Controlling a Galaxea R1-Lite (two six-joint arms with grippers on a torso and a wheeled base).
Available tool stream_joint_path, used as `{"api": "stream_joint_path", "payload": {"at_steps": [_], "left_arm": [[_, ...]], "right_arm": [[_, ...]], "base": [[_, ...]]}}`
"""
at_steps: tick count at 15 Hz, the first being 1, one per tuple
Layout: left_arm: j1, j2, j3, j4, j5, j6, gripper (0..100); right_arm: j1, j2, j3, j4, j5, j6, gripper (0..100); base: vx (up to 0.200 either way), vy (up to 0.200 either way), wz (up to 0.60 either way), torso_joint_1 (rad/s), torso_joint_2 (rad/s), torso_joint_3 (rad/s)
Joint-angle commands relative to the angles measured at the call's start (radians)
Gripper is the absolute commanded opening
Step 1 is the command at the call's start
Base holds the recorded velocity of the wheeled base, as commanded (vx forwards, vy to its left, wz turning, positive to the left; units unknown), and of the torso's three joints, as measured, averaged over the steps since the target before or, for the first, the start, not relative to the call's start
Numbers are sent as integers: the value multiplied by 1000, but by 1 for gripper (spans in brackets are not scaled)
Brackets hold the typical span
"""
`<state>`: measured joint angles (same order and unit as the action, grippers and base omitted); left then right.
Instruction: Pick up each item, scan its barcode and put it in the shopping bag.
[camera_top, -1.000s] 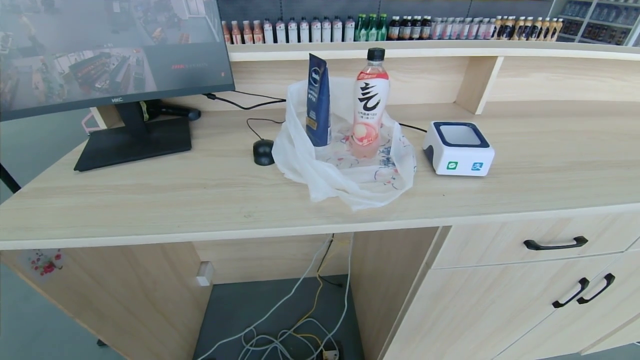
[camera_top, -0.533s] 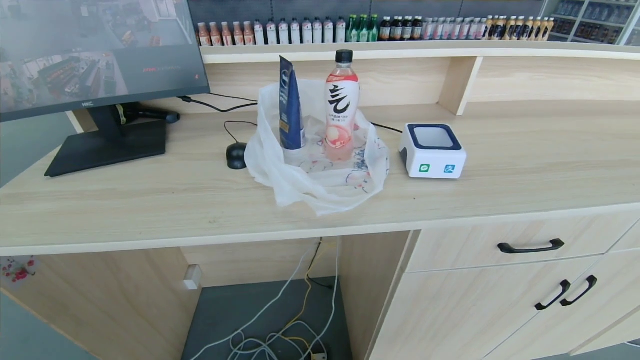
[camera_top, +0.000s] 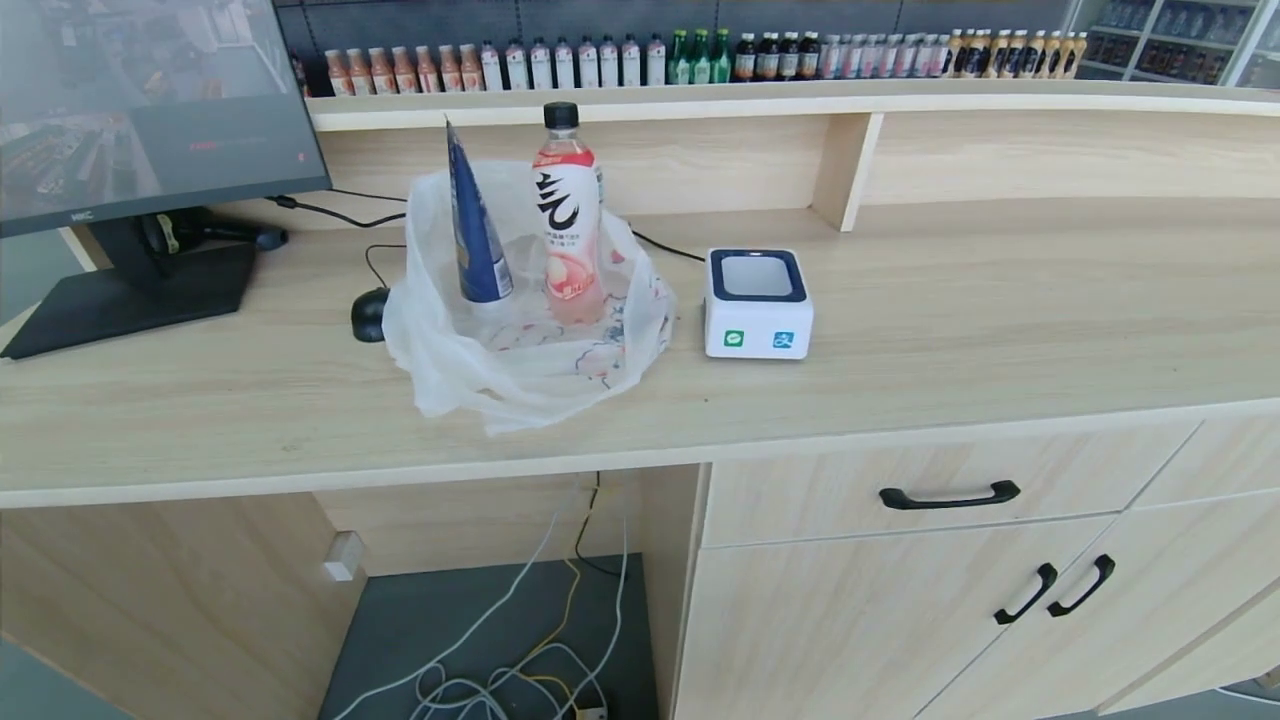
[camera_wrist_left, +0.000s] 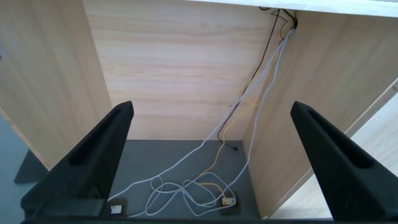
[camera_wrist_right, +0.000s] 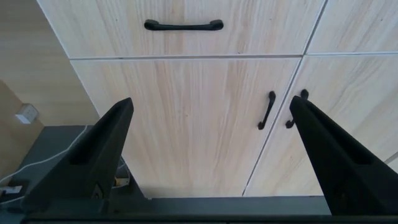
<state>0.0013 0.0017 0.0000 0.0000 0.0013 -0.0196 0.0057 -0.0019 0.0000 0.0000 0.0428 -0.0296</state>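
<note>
Head view showed a black mouse (camera_top: 368, 314) just left of the white shopping bag (camera_top: 520, 375) on the table (camera_top: 950, 330), a blue tube (camera_top: 476, 245) and a pink drink bottle (camera_top: 567, 220) standing inside the bag, and the scanner (camera_top: 757, 305) just right of it. The left tool (camera_wrist_left: 211, 104), facing the cable recess (camera_wrist_left: 174, 81) below the bag, was spread wide and empty; the right tool (camera_wrist_right: 211, 99), facing cupboard doors (camera_wrist_right: 186, 124) below and right of the bag, likewise gaped empty.

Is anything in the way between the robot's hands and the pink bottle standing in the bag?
Yes. Both hands are down low: the left hand faces the gap under the counter, the right hand faces the cupboard doors. The bottle stands in the bag up on the counter, so the counter itself lies between them.
</note>
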Motion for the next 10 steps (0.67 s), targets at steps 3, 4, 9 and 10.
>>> {"api": "stream_joint_path", "payload": {"at_steps": [3, 4, 9, 10], "left_arm": [[0, 0, 0, 0, 0, 0, 100], [0, 0, 0, 0, 0, 0, 100], [0, 0, 0, 0, 0, 1, 100], [0, 0, 0, 0, 0, 3, 100]], "right_arm": [[0, 2, 0, 0, 0, 0, 100], [0, 2, 0, 0, 0, 0, 100], [0, 2, 0, 0, 0, 0, 100], [0, 2, 0, 0, 0, 0, 100]], "base": [[0, -200, 0, 5, 5, 2], [0, -200, 0, 2, 7, 2], [0, -200, 0, 5, 4, 1], [0, 0, 0, 0, 0, 0]]}}
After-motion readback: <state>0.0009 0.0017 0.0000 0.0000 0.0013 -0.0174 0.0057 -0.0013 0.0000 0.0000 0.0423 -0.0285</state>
